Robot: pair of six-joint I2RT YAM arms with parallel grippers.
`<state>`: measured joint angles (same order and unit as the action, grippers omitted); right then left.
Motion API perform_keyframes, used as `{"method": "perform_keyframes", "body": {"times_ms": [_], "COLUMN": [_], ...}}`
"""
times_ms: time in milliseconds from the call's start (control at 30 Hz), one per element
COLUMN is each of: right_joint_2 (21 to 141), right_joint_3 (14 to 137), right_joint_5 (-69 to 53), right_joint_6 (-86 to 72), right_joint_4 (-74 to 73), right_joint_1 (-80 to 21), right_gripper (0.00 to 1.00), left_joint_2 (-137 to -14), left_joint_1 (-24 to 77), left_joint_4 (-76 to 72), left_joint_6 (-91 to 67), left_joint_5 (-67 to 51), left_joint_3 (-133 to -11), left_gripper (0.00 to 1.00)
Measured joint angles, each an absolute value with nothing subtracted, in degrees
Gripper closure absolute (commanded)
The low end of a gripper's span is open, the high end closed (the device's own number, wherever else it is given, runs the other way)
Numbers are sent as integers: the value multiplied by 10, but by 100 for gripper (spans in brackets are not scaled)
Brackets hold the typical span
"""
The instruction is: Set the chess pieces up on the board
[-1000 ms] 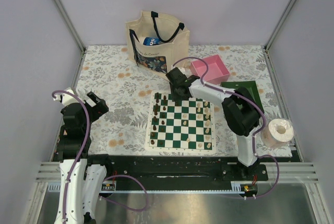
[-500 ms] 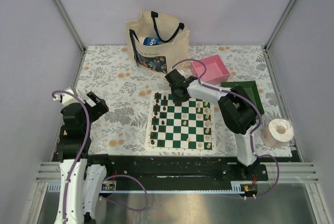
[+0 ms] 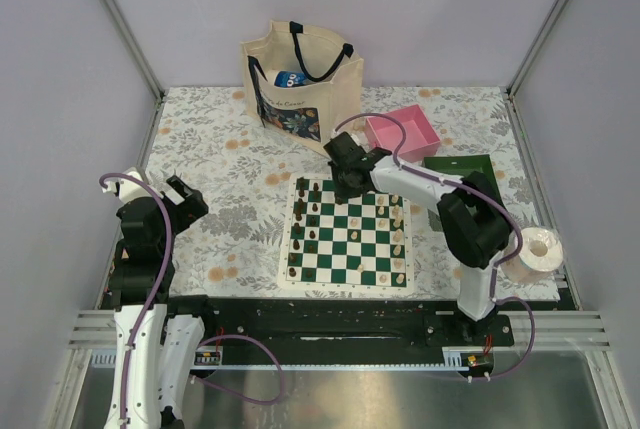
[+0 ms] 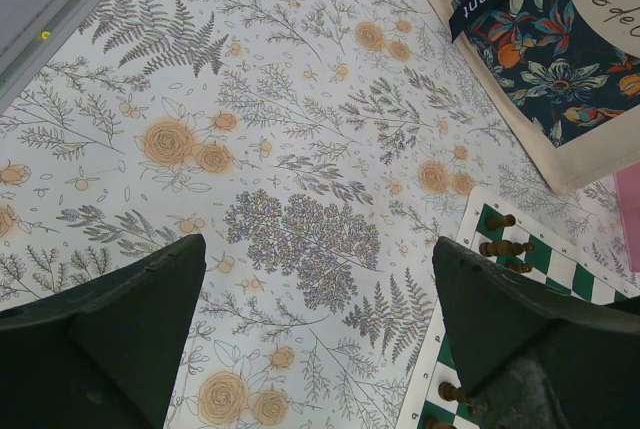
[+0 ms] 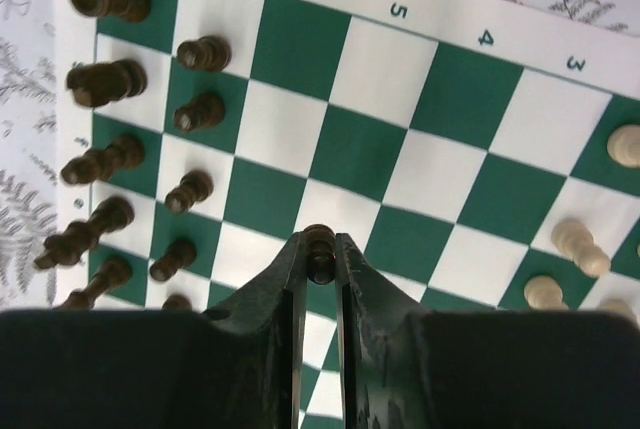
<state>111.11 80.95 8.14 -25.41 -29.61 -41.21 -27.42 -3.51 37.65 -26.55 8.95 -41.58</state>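
Note:
The green and white board [image 3: 345, 240] lies in the middle of the table. Dark chess pieces [image 3: 305, 224] stand along its left side and cream ones [image 3: 398, 239] along its right. My right gripper [image 3: 346, 181] hangs over the board's far edge. In the right wrist view it [image 5: 320, 252] is shut on a small dark chess piece [image 5: 320, 245] above the squares [image 5: 440, 99], with dark pieces [image 5: 110, 79] to the left and cream ones [image 5: 578, 245] to the right. My left gripper [image 3: 172, 195] stands open [image 4: 318, 249] over the flowered cloth, left of the board.
A cream tote bag [image 3: 300, 79] stands at the back; its flowered corner [image 4: 560, 59] shows in the left wrist view. A pink tray [image 3: 405, 132] sits behind the board's right part and a green tray [image 3: 470, 174] to the right of the board. A paper roll [image 3: 535, 254] stands at the right edge.
The right arm's elbow has swung to the right while its gripper stayed over the board's far edge. The left arm has not moved.

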Motion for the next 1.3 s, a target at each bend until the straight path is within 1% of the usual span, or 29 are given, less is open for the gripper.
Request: {"method": "perform_keyframes", "body": {"times_ms": [233, 433, 567, 733, 1033, 1300], "right_joint_2": [1034, 998, 995, 995, 996, 1030], "right_joint_3": [753, 699, 685, 685, 686, 701], "right_joint_5": [72, 71, 81, 85, 94, 93], "right_joint_6": [-267, -291, -305, -319, -335, -335], "right_joint_4": [-294, -295, -301, -304, -307, -307], "right_joint_1": [-432, -508, -568, -611, -633, -642], "right_gripper": [85, 85, 85, 85, 84, 84], "left_joint_2": [-274, -274, -274, -274, -274, -274], "left_joint_1": [-36, -38, -38, -38, -39, -39], "left_joint_4": [376, 376, 376, 376, 376, 376], "left_joint_6": [-265, -265, -265, -265, -265, -265], "left_joint_5": [89, 88, 87, 87, 79, 77], "left_joint_3": [-416, -416, -416, -416, -416, -416], "left_gripper": [1, 1, 1, 1, 1, 1]}}
